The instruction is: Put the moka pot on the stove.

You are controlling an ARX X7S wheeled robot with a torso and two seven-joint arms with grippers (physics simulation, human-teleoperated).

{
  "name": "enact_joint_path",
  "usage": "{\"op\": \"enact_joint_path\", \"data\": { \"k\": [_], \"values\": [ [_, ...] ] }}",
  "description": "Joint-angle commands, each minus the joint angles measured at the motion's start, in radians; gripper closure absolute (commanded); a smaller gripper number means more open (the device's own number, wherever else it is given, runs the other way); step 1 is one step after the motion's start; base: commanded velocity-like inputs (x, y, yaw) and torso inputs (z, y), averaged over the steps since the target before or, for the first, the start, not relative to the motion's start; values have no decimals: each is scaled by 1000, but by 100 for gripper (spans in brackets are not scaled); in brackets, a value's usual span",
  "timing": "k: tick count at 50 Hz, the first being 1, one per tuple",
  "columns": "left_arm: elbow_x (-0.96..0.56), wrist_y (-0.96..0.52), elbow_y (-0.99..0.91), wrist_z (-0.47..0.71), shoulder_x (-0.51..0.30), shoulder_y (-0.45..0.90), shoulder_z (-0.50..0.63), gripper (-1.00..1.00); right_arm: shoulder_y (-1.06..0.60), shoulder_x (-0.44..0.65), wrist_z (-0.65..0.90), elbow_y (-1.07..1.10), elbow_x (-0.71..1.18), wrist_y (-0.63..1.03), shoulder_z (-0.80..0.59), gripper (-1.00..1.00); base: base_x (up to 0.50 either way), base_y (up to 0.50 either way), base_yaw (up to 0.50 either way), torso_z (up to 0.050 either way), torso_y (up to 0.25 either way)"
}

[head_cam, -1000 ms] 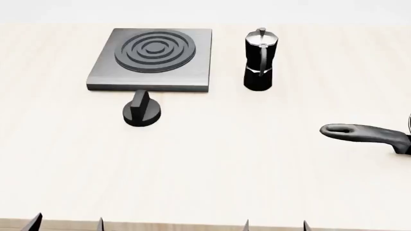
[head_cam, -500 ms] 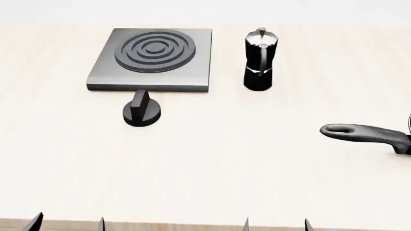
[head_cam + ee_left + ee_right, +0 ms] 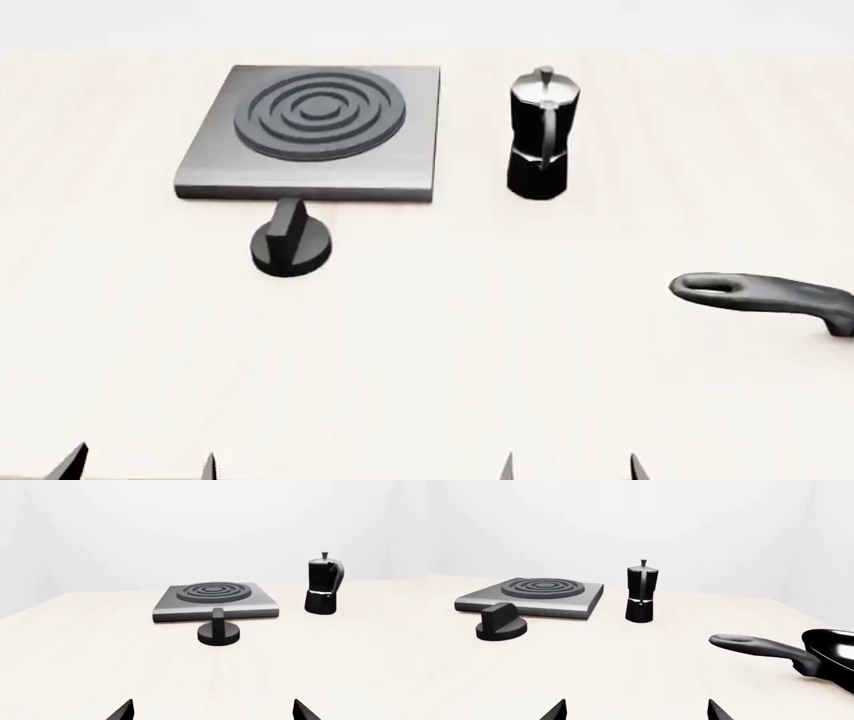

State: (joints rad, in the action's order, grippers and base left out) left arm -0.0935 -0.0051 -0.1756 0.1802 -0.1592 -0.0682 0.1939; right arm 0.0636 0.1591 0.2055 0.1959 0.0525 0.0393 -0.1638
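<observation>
Simulated kitchen setting. Indicators: a pale wood-grain bench [image 3: 441, 350] carrying a stove [image 3: 310, 132] with ring burner, a black dial knob [image 3: 291, 245], a moka pot [image 3: 541, 133] and a long-handled pan [image 3: 800, 655]. Surroundings are plain white walls.

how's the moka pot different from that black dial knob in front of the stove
The moka pot is tall and narrow-waisted; the dial knob is squat, a round base with an upright fin. The pot has a silvery lid and a curved handle; the knob is all black. The pot stands beside the stove, the knob in front of it. Both are black and upright.
</observation>
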Motion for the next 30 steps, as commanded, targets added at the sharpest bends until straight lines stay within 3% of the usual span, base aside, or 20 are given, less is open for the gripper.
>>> {"op": "enact_joint_path", "data": {
  "k": [1,30],
  "values": [
    [-18,22,13,-21,9,1,-17,-100,0,-8,-14,-9,1,-7,11,-100,125,0,0,0,0],
    [-16,34,12,7,-11,-6,7,-100,1,8,4,-28,17,-25,-12,-100,133,0,0,0,0]
  ]
}}
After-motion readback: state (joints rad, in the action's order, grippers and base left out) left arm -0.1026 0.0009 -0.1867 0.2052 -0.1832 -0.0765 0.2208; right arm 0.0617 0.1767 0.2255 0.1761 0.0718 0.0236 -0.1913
